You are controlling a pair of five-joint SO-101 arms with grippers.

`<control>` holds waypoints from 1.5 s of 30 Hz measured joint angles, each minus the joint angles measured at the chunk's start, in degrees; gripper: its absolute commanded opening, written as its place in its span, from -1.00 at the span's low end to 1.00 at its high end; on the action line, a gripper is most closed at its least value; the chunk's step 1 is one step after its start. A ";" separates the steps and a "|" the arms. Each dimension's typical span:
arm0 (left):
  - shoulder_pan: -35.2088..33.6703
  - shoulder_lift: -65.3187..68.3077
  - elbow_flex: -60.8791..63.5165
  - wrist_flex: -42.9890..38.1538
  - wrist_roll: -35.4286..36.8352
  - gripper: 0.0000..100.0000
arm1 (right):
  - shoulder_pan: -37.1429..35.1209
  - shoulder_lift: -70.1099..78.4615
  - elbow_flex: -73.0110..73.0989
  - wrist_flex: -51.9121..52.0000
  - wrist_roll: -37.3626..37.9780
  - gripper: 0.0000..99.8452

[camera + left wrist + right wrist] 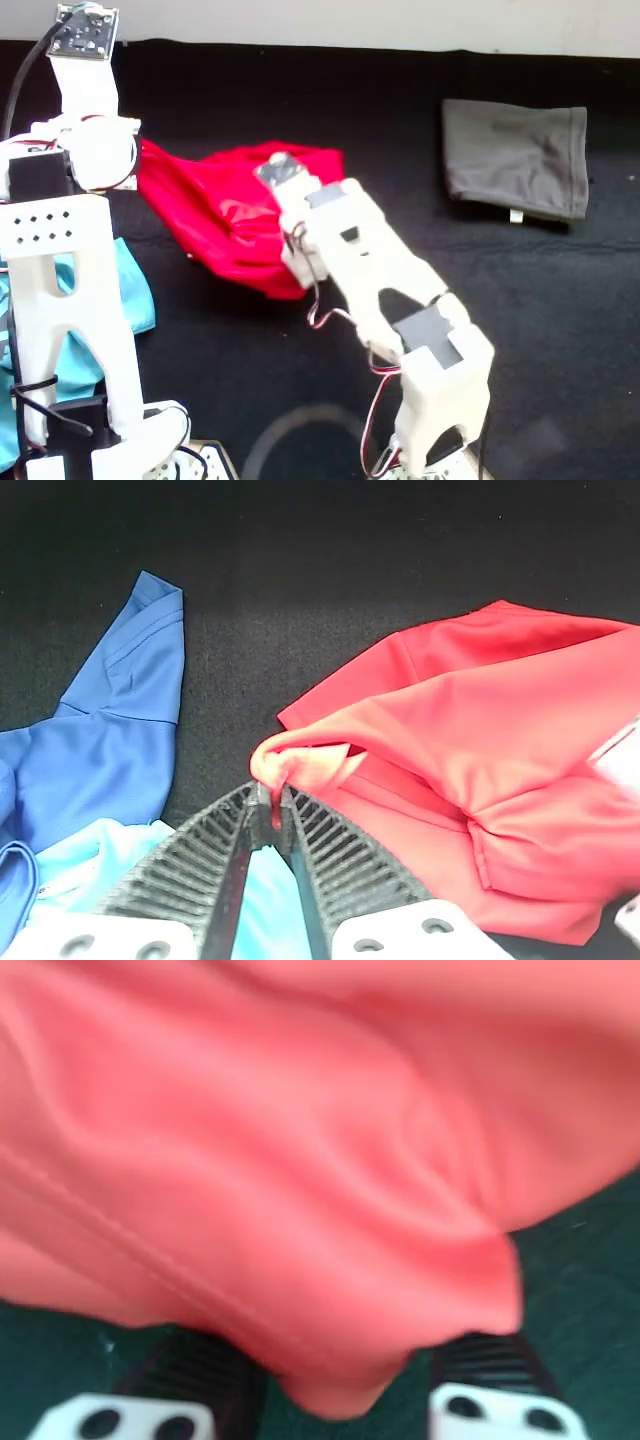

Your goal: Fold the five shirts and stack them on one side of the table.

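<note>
Now the left pincer [272, 815] pinches the red shirt [500, 740] while the right pincer [345, 1365] gapes wide around it, so closing to fold seems next.

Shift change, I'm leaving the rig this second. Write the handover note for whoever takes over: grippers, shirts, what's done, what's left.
Left gripper: shut on a pinched edge of the red shirt.
Right gripper: open, with red cloth lying between its fingers.
Shirts: the red shirt lies crumpled mid-table. The blue shirt and light blue shirt lie unfolded together by the left arm. The grey shirt lies folded at the far right.
Done: grey shirt folded.
Left: fold the red, blue and light blue shirts, then stack them on one side.
</note>
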 measured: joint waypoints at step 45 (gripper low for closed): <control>-7.21 -1.05 10.29 2.37 0.00 -0.97 | -9.67 -33.76 -7.74 29.89 4.31 -0.52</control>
